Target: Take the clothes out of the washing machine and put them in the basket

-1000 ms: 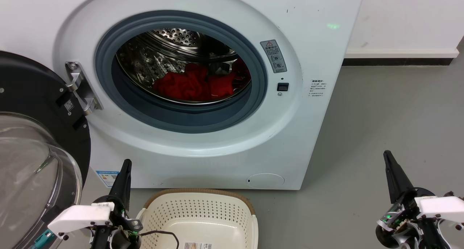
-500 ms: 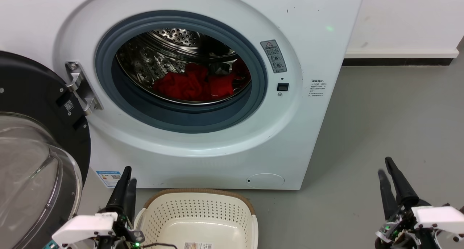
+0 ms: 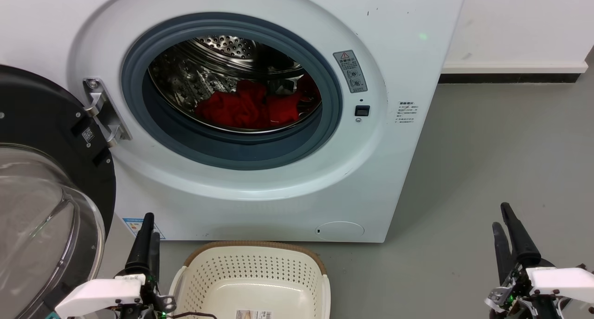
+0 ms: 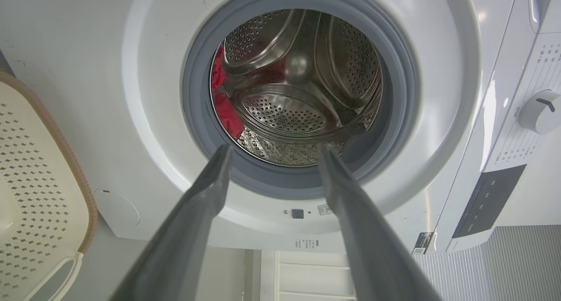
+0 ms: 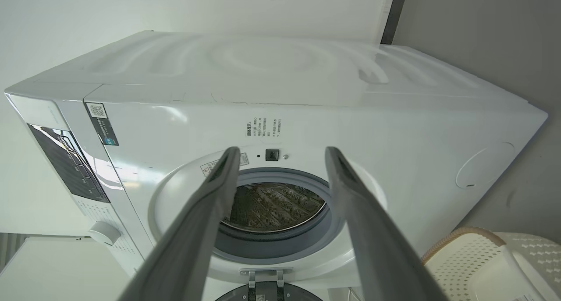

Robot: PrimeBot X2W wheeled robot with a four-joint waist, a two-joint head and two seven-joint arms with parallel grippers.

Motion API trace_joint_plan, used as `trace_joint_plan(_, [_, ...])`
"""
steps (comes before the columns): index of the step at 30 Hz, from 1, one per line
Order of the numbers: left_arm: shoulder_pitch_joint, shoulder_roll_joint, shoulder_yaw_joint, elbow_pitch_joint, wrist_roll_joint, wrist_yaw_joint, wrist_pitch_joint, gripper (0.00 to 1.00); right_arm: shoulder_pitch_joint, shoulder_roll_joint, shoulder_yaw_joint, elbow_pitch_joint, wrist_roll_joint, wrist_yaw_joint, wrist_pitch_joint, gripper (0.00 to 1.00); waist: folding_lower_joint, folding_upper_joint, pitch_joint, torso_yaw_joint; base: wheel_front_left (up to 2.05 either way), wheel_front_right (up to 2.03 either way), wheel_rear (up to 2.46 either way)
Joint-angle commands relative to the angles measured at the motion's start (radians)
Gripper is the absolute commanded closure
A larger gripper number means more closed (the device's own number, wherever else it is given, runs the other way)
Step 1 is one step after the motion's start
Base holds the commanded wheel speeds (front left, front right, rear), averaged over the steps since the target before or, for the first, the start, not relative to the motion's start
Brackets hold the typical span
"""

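Dark, the 2 long fingers of the left gripper (image 3: 151, 226) are seen parted, with a clear gap and nothing held between them. The right gripper (image 3: 500, 215) is likewise released and empty, well apart from the machine over the grey floor (image 3: 487, 138). Just beside the left gripper, the cream-white oval perforated plastic basket (image 3: 253, 244) with its brown woven-look rim is set close to the front of the large white front-loading washing machine (image 3: 394, 54); no garment is seen in it. The black-framed glass door (image 3: 41, 124) is swung wide to the left. Beyond the round grey rubber porthole rim (image 3: 232, 157), the bright red soft fabric clothes (image 3: 241, 110) are heaped on the bottom of the perforated steel drum (image 3: 222, 45). They are judged light, limp and easily bunched, and likely to drape and trail over the rim. A raised fold near the front of the heap is best pinched deeply, so that several layers are caught.
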Motion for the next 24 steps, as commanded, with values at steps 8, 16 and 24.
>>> trace_joint_plan(8, [-0.011,0.002,0.051,-0.012,0.11,0.0,-0.038,0.0,-0.012,-0.002,-0.041,-0.029,-0.165,0.0,-0.039,0.0,0.0,-0.0001,0.0,-0.003,0.0,0.0,0.0])
trace_joint_plan(16, [-0.02,0.003,0.11,-0.091,0.25,0.01,-0.07,0.0,-0.025,-0.002,-0.071,-0.114,-0.453,0.0,-0.071,0.0,0.0,-0.0001,0.003,-0.004,0.0,0.0,0.0])
trace_joint_plan(24, [-0.013,0.003,0.104,-0.198,0.412,0.073,-0.099,0.0,-0.023,-0.002,-0.04,-0.225,-0.738,0.0,-0.101,0.0,0.0,-0.0001,0.01,-0.006,0.0,0.0,0.0])
